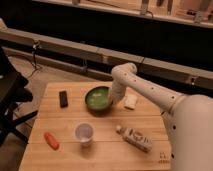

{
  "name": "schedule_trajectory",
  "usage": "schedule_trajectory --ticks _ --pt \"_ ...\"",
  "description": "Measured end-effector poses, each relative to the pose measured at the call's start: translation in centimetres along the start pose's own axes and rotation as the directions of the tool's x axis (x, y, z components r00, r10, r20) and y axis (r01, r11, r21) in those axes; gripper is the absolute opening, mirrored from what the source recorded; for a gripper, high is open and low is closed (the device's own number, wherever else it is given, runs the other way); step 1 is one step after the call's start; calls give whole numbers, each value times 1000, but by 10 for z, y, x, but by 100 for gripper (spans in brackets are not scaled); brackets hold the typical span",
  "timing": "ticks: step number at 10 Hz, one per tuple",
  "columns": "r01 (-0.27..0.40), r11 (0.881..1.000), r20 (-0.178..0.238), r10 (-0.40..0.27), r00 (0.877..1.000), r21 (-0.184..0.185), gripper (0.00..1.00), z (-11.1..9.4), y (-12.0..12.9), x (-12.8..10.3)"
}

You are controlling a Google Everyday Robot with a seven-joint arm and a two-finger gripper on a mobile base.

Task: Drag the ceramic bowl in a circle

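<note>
At the far left we see a dark chair just off the edge of the wooden table. On the table's near left corner lies an orange-red, carrot-like object, angled with one end towards the far left. Further back on the left lies a small black rectangular object, its long side running away from us.

Right of the orange object, a small white cup stands upright near the front edge. It is the closest thing in front of the bowl, and a strip of bare wood shows between the two.

The ceramic bowl sits behind the cup, in the back half of the table and a little left of its middle. It stands upright with its mouth facing up, and being round it shows no long axis. The black object is apart from it on the left.

The gripper is at the bowl's right rim, reaching down from above and meeting the bowl there. We cannot tell whether it is apart, together or clamped on the rim, because the wrist hides that part.

Just right of the gripper lies a small white block, close beside the bowl. In front of it, near the right front, a pale packet lies flat, slanting from back left to front right.

The white arm arches from the bowl back to the robot's large body, which fills the lower right.
</note>
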Motion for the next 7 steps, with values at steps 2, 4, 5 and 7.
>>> schedule_trajectory --ticks 2,4,5,7 --pt "-5 1000 -4 5 1000 -11 11 2 11 -10" --pt "31 1000 18 -31 999 -4 11 4 5 -27" --pt "65 998 41 -65 997 5 11 4 0 -34" --pt "156 987 109 -158 981 32 11 4 -15 -53"
